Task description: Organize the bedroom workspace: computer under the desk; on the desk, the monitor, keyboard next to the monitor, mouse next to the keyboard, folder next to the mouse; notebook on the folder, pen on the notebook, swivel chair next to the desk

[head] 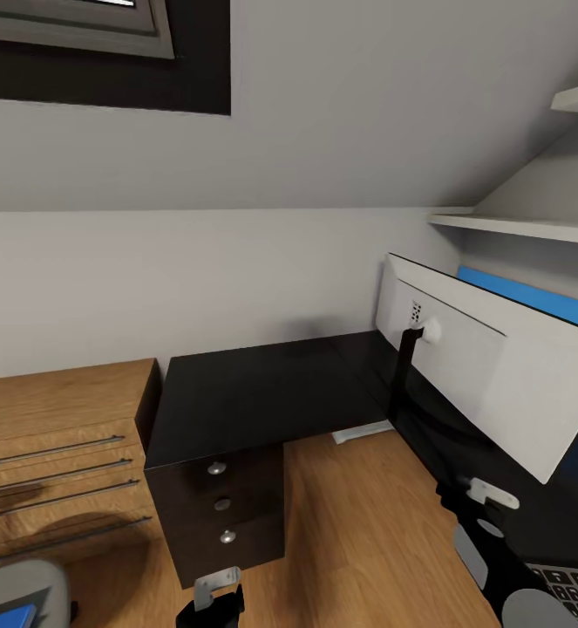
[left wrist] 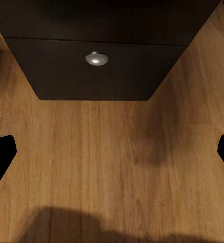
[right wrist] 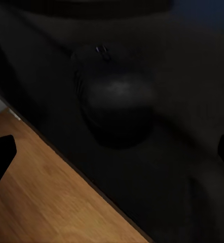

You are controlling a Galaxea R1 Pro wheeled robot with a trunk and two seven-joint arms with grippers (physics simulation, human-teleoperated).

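Black L-shaped desk (head: 262,392) sits in the corner, with the monitor (head: 498,366) on its right wing, back side facing us. A keyboard (head: 576,589) corner peeks out at the desk's near right edge. The black mouse (right wrist: 117,101) sits near the desk's edge. Right gripper (right wrist: 112,152) hangs over it, fingers spread wide. Left gripper (left wrist: 112,152) is spread open too, over the wood floor (left wrist: 112,167) by the bottom drawer (left wrist: 97,71).

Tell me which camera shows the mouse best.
The right wrist view: the black mouse lies central on the dark desk, below the open right gripper. I cannot make it out in the head view; the left wrist view looks at floor and a drawer.
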